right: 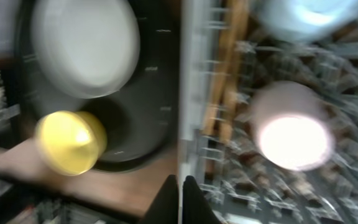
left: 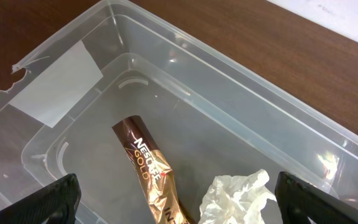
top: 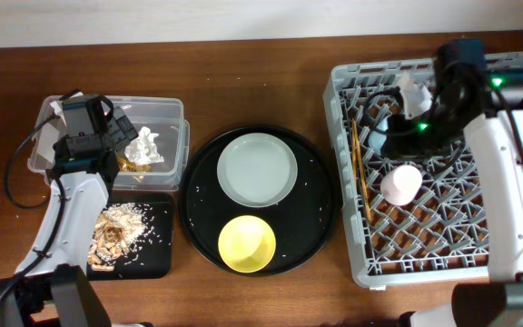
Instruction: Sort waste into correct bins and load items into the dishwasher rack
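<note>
My left gripper point(left: 179, 214) is open and empty, hovering over the clear tub point(left: 58, 84) above the brown-gold wrapper point(left: 151, 165) and the crumpled white tissue point(left: 235, 196). Overhead, the tub point(top: 175, 113) holds both, and the small black tray point(top: 157, 259) holds the beige food scraps point(top: 116, 232). The grey-green plate point(top: 257, 170) and yellow bowl point(top: 247, 242) sit on the round black tray. The rack point(top: 348, 263) holds the chopsticks point(top: 361, 177) and the pink cup point(top: 400, 183). My right gripper point(right: 182, 199) is shut and empty above the rack; this view is blurred. The blue cup point(right: 309, 15) lies at the rack's far side.
The large round black tray point(top: 320, 218) sits between the bins and the rack, dotted with small white crumbs. The right arm point(top: 502, 182) stretches over the rack's right side. A cable point(top: 12, 177) loops left of the tub.
</note>
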